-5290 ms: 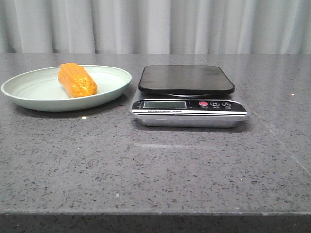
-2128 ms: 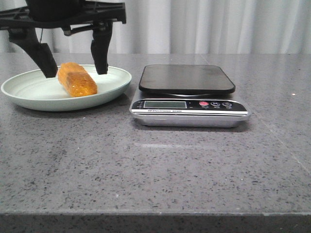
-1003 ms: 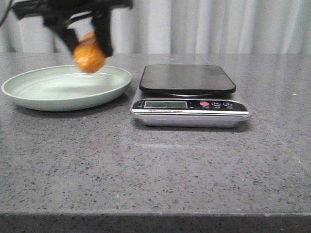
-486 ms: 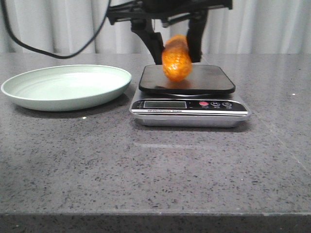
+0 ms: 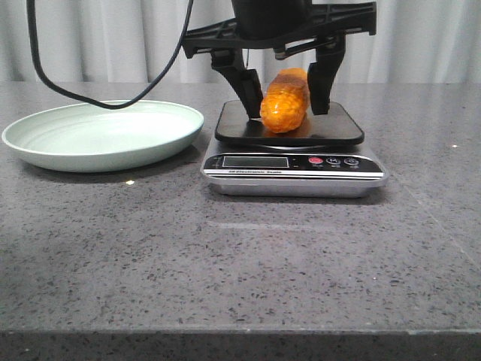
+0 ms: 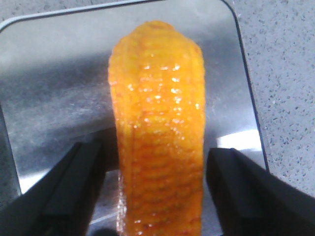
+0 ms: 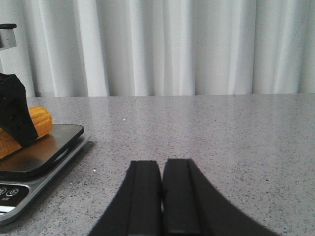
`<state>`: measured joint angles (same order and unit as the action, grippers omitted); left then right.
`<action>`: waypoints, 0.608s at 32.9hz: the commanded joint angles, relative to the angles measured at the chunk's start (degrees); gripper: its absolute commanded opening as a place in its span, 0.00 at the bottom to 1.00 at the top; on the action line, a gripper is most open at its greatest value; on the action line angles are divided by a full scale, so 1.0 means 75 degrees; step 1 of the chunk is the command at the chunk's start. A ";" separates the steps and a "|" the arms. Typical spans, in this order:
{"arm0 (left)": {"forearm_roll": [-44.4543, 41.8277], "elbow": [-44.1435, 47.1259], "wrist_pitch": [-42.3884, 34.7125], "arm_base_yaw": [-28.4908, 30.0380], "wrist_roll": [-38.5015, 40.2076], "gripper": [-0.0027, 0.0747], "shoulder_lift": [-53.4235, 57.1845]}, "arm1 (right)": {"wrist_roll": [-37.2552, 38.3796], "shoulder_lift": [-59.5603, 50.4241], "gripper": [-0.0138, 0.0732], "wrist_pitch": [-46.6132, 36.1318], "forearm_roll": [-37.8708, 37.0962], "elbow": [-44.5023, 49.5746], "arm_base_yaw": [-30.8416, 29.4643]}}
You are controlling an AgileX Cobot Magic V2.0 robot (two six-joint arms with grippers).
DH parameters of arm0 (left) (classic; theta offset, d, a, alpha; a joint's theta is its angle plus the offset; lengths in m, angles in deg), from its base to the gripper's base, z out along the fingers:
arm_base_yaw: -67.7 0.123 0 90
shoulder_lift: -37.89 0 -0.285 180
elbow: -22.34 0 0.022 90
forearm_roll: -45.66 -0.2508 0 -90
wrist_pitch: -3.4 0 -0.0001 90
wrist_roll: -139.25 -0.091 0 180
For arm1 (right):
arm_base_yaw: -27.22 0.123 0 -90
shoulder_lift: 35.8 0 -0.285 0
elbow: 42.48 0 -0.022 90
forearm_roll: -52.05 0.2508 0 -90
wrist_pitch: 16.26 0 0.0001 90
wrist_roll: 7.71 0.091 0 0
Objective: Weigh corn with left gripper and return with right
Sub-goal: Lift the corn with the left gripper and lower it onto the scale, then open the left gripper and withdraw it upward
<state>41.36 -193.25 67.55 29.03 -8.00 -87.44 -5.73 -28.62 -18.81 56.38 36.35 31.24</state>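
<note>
Corn point(image 5: 285, 101) looks light, stiff, glossy-slick: grip mid-cob across its width. Left gripper point(image 5: 283, 89) open w/ fingers clear of it; right gripper point(image 7: 162, 196) closed, empty.

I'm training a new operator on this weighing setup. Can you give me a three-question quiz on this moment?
1. True or false: the corn lies on the plate.
2. Are the left pincer fingers pressed against the corn, or apart from it?
3. The right pincer is: A) shut, holding nothing; B) shut on the corn; C) wide open.

Key: 1. False: it is over the scale. 2. Apart: a gap shows on each side. 3. A.
</note>
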 commanded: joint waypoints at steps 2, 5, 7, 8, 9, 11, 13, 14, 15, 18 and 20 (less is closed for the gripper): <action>-0.0045 -0.0622 0.0032 -0.0041 -0.0005 0.83 0.0454 | -0.0078 -0.0128 0.35 -0.0656 -0.0089 -0.0063 -0.0022; -0.0059 -0.1002 0.0061 -0.0009 -0.0026 0.80 0.0472 | -0.0078 -0.0128 0.35 -0.0656 -0.0089 -0.0063 -0.0022; -0.0132 -0.1300 0.0061 -0.0009 -0.0303 0.78 0.0522 | -0.0078 -0.0128 0.35 -0.0656 -0.0089 -0.0063 -0.0022; -0.0184 -0.1450 0.0096 -0.0009 -0.0480 0.76 0.0558 | -0.0078 -0.0128 0.35 -0.0656 -0.0089 -0.0063 -0.0022; -0.0246 -0.1581 0.0164 -0.0009 -0.0640 0.73 0.0576 | -0.0078 -0.0128 0.35 -0.0656 -0.0089 -0.0063 -0.0022; -0.0496 -0.1746 0.0305 -0.0009 -0.0883 0.66 0.0734 | -0.0078 -0.0128 0.35 -0.0656 -0.0089 -0.0063 -0.0022; -0.0642 -0.1743 0.0420 0.0046 -0.1120 0.56 0.0922 | -0.0078 -0.0128 0.35 -0.0656 -0.0089 -0.0063 -0.0022; -0.0666 -0.1743 0.0468 0.0049 -0.1251 0.51 0.1006 | -0.0078 -0.0128 0.35 -0.0656 -0.0089 -0.0063 -0.0022; -0.0717 -0.1705 0.0519 0.0063 -0.1312 0.45 0.1143 | -0.0078 -0.0128 0.35 -0.0656 -0.0089 -0.0063 -0.0022; -0.1029 -0.1415 0.0556 0.0063 -0.1397 0.27 0.1612 | -0.0078 -0.0128 0.35 -0.0656 -0.0089 -0.0063 -0.0022; -0.1317 -0.1058 0.0482 0.0063 -0.1397 0.18 0.1936 | -0.0078 -0.0128 0.35 -0.0656 -0.0089 -0.0063 -0.0029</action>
<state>34.58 -202.09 73.13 29.37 -18.06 -79.30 -5.73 -28.62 -18.81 56.38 36.35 31.24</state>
